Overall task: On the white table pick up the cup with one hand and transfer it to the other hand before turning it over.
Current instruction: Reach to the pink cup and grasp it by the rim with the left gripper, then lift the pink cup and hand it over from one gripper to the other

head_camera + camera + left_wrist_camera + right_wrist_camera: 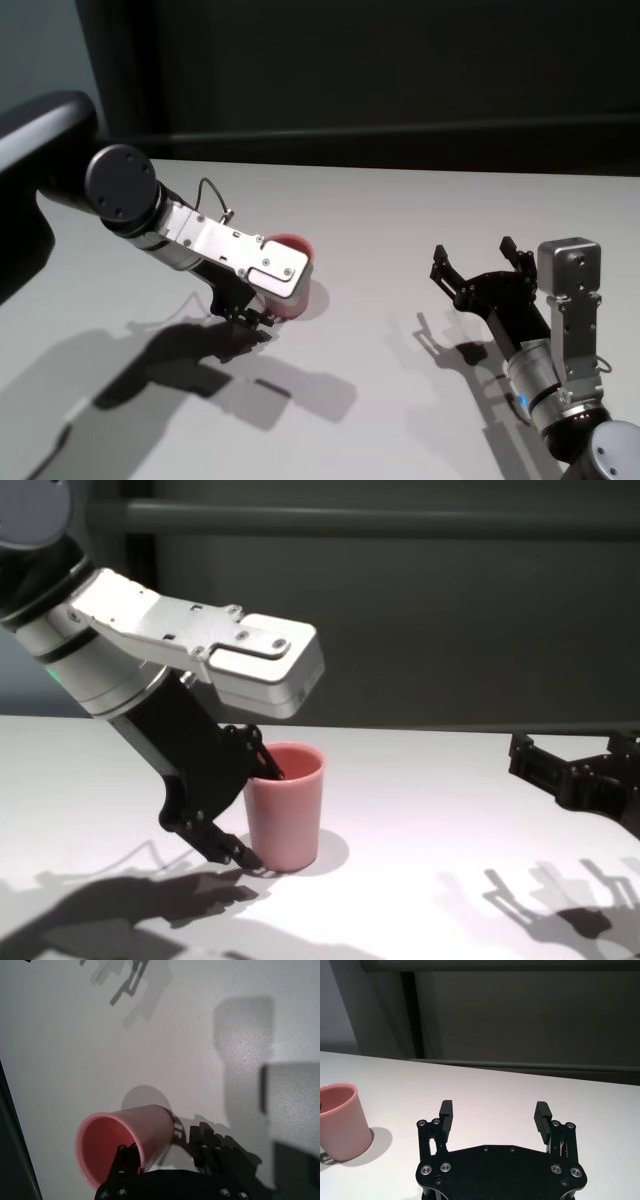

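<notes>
While the cup stands upright on the white table, rim up, long axis vertical, the left gripper straddles its near wall: one finger inside the rim, one outside low by the base. Jaws partly closed; firm pinch can't be confirmed. Right gripper waits spread wide, well apart to the right. Left arm is clearly nearer for the lift.
</notes>
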You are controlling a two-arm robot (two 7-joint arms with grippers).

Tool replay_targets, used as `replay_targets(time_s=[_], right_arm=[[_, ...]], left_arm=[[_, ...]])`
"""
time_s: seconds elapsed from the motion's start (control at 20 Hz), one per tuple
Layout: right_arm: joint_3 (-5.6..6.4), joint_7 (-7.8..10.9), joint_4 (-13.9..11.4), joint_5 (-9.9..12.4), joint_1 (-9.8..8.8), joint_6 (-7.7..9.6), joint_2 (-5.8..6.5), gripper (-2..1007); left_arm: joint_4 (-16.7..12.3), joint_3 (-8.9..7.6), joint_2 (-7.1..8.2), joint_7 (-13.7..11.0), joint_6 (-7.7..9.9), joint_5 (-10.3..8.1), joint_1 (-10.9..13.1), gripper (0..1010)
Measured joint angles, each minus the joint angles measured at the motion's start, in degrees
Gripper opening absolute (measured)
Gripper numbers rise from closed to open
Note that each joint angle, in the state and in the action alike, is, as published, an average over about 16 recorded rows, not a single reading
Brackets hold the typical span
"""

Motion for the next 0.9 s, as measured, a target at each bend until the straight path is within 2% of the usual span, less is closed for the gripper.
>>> replay_targets(time_s=[0.55, 0.9], right_arm=[[0.00, 0.00, 0.0, 0.0, 0.00, 0.00, 0.00, 1002], [0.00, 0.00, 0.0, 0.0, 0.00, 0.00, 0.00, 1002]], left_arm=[[0.0, 0.89, 0.67, 1.1, -0.42, -1.19, -0.3, 232], [0.3, 0.65, 1.11, 2.6, -0.75, -2.87, -0.2, 89]])
